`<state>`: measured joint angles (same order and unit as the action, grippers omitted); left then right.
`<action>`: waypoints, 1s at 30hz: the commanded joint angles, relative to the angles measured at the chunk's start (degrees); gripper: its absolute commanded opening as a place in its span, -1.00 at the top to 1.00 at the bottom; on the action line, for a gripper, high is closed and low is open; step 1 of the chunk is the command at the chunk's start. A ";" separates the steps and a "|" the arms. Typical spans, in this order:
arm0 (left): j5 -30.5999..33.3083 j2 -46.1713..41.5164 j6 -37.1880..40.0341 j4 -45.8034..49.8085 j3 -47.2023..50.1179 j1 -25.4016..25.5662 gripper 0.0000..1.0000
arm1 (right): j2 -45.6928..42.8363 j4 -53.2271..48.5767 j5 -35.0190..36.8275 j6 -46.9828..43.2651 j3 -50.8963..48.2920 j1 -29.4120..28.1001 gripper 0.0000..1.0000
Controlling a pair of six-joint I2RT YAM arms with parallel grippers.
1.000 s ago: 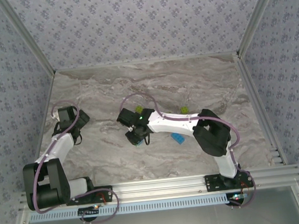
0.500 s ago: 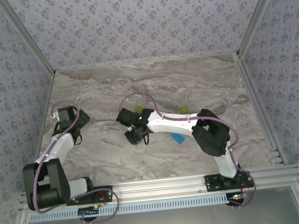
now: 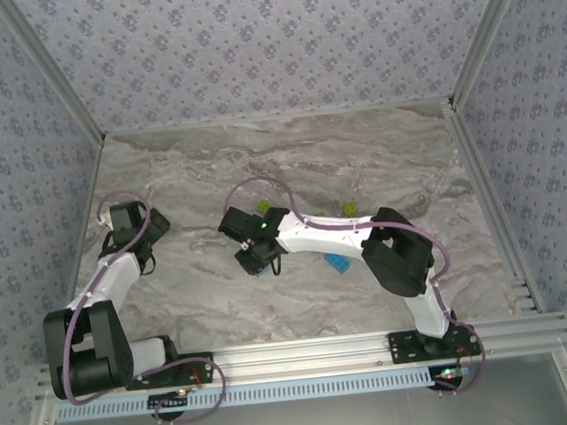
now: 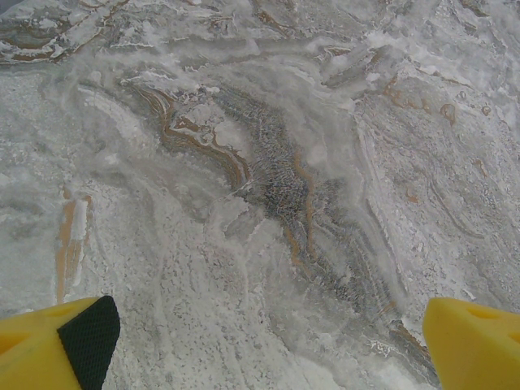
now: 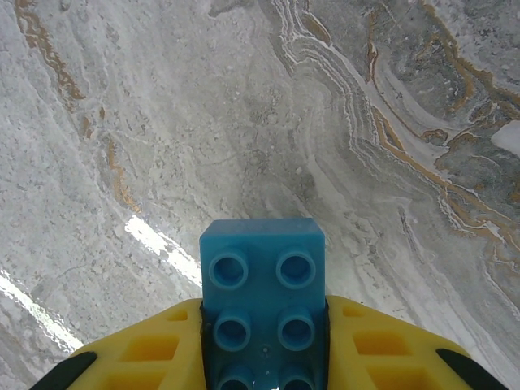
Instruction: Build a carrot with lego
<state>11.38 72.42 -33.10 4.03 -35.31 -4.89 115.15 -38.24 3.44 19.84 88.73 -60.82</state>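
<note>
Lego brick of blue studded plastic is clamped in right hand, over grey marble tabletop centre. Left hand is spread wide, empty. Step, prob.: carrying a piece; next calls for lining studs up & pressing firmly.

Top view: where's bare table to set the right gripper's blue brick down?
Free: far strip of table by the back wall; gap between left gripper and right gripper with its held blue brick; near middle by the rail. Crowded: beside the right forearm, around a loose blue brick and a lime-green brick.
</note>
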 commanded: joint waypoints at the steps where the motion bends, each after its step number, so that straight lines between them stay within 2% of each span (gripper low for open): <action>1: 0.08 -1.23 -0.47 -0.25 -1.69 -0.21 -0.95 | 3.78 -4.05 0.50 -0.72 -0.47 -1.19 0.42; 15: 0.08 -1.24 -0.39 -0.25 -1.65 -0.23 -0.95 | 7.37 -5.45 1.31 -0.87 -0.75 -2.28 0.44; 20: 0.03 -1.07 -0.47 -0.34 -1.69 -0.21 -0.95 | 4.00 -6.27 2.65 -1.86 0.67 -1.30 0.45; 30: 0.06 -1.08 -0.38 -0.25 -1.78 -0.19 -0.95 | -2.39 -8.12 3.43 -6.11 6.89 4.54 0.40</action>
<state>11.38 72.42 -33.10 4.03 -35.31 -4.89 115.96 -44.01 6.22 15.86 93.03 -57.93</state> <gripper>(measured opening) 0.975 0.329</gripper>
